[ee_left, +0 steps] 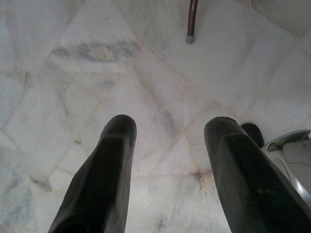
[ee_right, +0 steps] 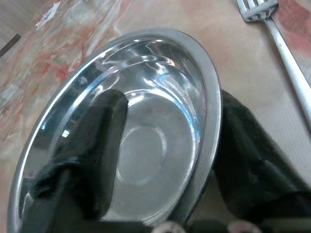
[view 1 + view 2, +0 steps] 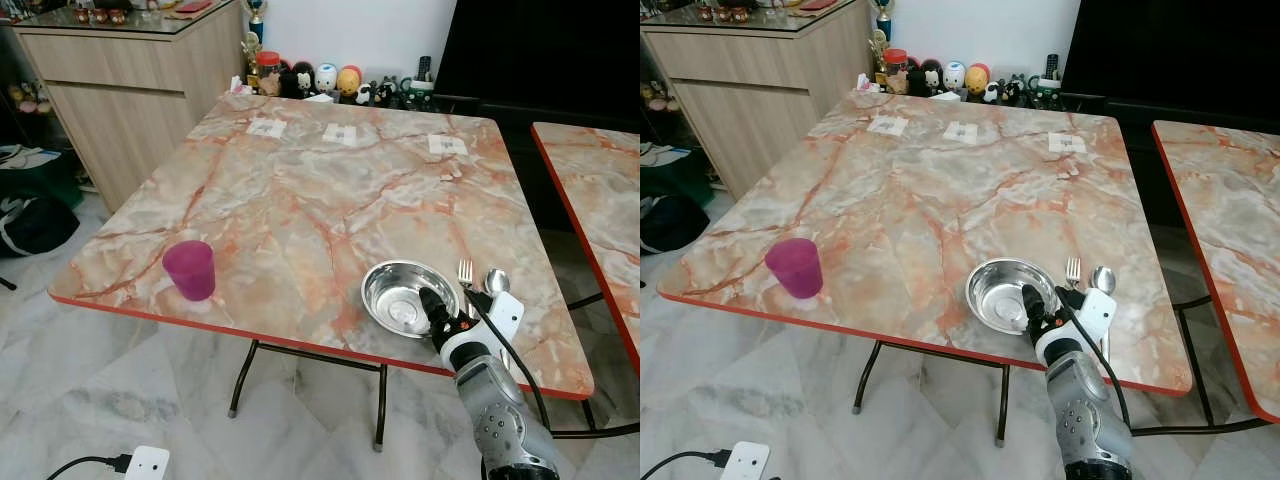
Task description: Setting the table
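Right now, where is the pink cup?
The cup stands upright near the table's front left corner, close to the red edge, well apart from the bowl at the front right.

Fork (image 2: 286, 53) handle cut off; figurines (image 3: 330, 80) on far floor indistinct.

A row of small figurines (image 3: 335, 80) stood just beyond the table's (image 3: 300, 190) far edge, a wooden cabinet (image 3: 120, 90) beside it, the white housing of my left gripper above the floor.
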### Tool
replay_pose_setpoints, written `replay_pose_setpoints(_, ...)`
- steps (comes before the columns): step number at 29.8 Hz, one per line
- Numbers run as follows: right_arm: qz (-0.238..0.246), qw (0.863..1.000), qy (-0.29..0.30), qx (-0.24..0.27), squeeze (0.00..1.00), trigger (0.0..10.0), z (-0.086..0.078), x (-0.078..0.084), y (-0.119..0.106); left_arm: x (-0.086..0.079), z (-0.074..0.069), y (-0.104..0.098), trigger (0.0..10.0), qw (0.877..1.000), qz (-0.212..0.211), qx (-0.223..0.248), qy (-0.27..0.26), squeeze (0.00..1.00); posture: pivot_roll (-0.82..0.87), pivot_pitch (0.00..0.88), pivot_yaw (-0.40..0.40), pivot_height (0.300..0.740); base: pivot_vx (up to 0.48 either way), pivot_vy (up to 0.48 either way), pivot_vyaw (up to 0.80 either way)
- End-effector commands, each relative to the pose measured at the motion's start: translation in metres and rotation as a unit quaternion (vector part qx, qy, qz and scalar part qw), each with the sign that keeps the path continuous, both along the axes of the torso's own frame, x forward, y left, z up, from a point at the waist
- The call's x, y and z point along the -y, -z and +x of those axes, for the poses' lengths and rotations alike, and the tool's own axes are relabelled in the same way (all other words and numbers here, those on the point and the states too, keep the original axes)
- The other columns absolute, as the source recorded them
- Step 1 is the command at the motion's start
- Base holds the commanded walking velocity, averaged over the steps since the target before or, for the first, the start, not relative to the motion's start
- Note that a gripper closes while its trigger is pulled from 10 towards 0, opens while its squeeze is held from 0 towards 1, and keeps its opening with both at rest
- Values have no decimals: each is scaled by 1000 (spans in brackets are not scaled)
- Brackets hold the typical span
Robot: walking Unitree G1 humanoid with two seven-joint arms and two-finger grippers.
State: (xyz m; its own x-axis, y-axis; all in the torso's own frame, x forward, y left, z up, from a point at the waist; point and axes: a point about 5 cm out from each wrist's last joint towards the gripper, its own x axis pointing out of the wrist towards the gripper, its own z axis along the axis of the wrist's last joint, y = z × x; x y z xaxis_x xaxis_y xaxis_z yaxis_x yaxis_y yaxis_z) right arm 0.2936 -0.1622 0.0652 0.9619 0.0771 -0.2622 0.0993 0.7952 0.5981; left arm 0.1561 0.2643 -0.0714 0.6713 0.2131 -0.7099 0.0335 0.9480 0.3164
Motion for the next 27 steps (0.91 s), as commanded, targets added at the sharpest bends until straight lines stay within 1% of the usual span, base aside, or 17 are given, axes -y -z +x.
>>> replay_pose_setpoints(1, 10, 1000, 8, -6, 0, 1412, -2, 1, 3, 0, 0, 0, 10000, 1000, 4, -3, 11, 0, 119, 0, -36, 740, 0, 0, 0)
replay_pose_setpoints(2, 10, 1000, 7, -7, 0, 0, -3, 0, 4, 1, 0, 0, 10000, 1000, 3, -3, 11, 0, 119, 0, -36, 740, 0, 0, 0)
replay_pose_setpoints(7, 5, 1000, 12, -18, 0, 0, -5, 1, 8, 1, 0, 0, 10000, 1000, 4, -2, 13, 0, 118, 0, -35, 740, 0, 0, 0)
replay_pose_setpoints(27, -2, 1000, 28, -13, 0, 0, -2, 8, 5, 3, 1, 0, 10000, 1000, 0, 3, 15, 0, 117, 23, -36, 740, 0, 0, 0)
